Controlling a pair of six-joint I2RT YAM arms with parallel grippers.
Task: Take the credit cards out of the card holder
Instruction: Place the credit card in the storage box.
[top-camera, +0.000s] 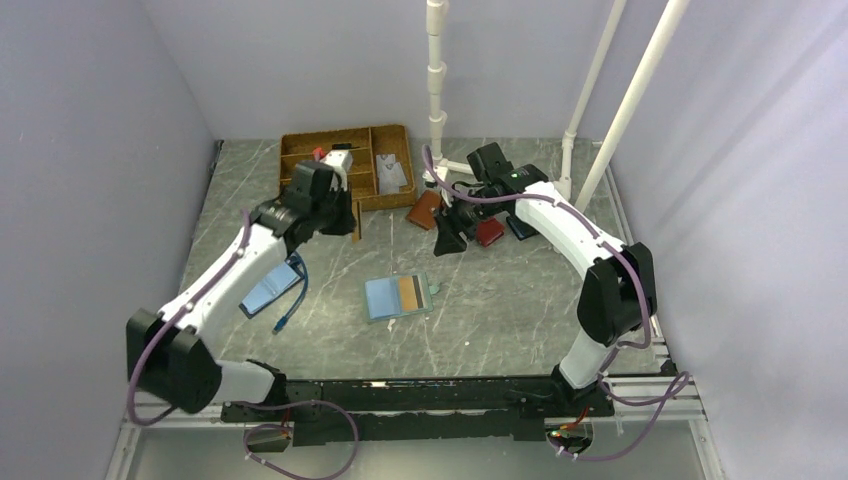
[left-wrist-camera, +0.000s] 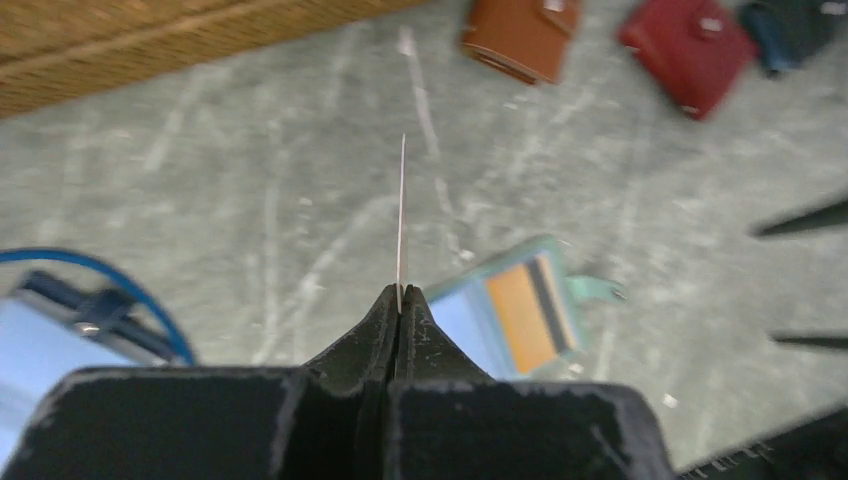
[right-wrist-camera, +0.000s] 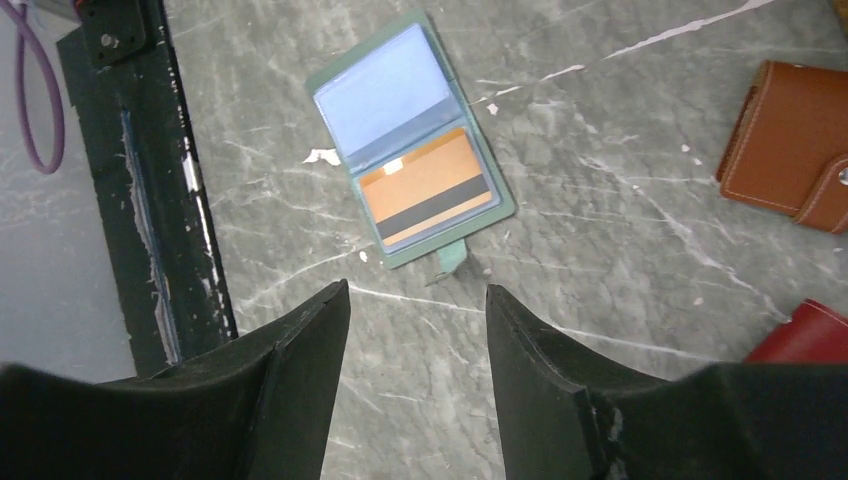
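Marbled tabletop (right-wrist-camera: 620, 220) holds card holder (right-wrist-camera: 410, 140) beyond parted right fingers (right-wrist-camera: 300, 380).

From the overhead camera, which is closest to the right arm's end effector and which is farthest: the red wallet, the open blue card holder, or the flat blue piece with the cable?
1. The red wallet, just beside the right end effector, on its right.
2. The card holder, lying open mid-table, toward the arm bases.
3. The flat blue piece with the cable, far across, under the left arm.
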